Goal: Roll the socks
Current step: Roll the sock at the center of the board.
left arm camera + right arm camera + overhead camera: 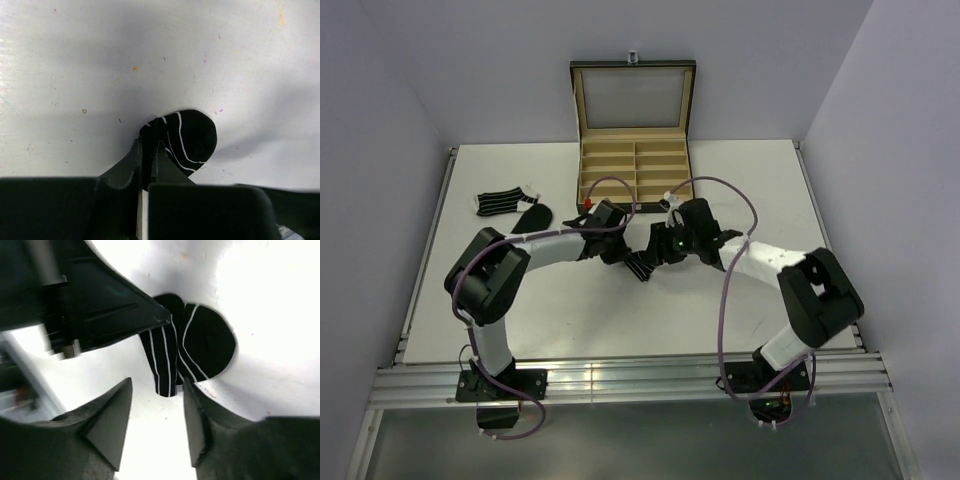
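Observation:
A black sock with thin white stripes point(640, 265) lies partly folded on the white table between both grippers. My left gripper point(618, 246) is shut on one edge of it; in the left wrist view the closed fingertips point(147, 142) pinch the fabric, and the rounded striped part point(192, 140) bulges to their right. My right gripper point(660, 250) is open and empty; in the right wrist view point(157, 385) its fingers stand just short of the sock point(200, 345), with the folded striped end point(165, 365) between and ahead of them. The left gripper's finger point(110, 305) reaches in from the upper left.
A second striped sock point(500, 202) and a plain black sock point(532, 216) lie flat at the table's back left. An open black box with tan compartments point(633, 165) stands at the back middle, close behind the grippers. The table's rail point(620, 380) runs along the near edge.

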### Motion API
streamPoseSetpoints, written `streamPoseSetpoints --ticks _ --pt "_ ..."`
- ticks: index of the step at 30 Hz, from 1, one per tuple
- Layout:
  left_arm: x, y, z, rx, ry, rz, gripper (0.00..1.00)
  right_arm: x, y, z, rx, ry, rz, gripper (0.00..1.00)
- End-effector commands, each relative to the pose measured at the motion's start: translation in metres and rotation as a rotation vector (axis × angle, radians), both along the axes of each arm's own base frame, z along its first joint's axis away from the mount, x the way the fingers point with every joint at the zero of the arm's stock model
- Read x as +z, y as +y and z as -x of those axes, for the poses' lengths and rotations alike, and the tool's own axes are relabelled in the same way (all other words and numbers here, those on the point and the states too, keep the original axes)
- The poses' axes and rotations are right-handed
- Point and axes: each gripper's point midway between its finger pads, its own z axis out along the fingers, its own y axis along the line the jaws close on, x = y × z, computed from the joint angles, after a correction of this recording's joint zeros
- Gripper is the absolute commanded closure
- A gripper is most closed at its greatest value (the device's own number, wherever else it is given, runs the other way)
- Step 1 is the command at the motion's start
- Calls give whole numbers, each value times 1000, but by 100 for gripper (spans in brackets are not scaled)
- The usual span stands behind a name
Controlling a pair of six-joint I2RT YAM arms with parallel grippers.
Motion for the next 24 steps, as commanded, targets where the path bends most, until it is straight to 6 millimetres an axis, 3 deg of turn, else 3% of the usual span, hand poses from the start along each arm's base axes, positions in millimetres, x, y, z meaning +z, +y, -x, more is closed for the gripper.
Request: streamPoseSetpoints --ticks 1,2,5,6,19,24 --pt "-23 24 17 -45 83 -168 100 9 -12 -15 -80 -268 196 46" --pt "-25 26 19 -56 99 -185 100 18 0 -8 -59 -331 209 46" --pt "-27 24 17 -71 115 -195 100 19 2 -10 -92 -450 300 45" --pt "-27 24 17 -75 125 -202 100 16 10 -1 -69 -469 317 45" --pt "-42 26 20 -122 215 -263 99 -13 46 2 -20 -632 551 47" --pt "-41 26 20 -128 220 -262 100 -25 49 3 -3 -632 600 55"
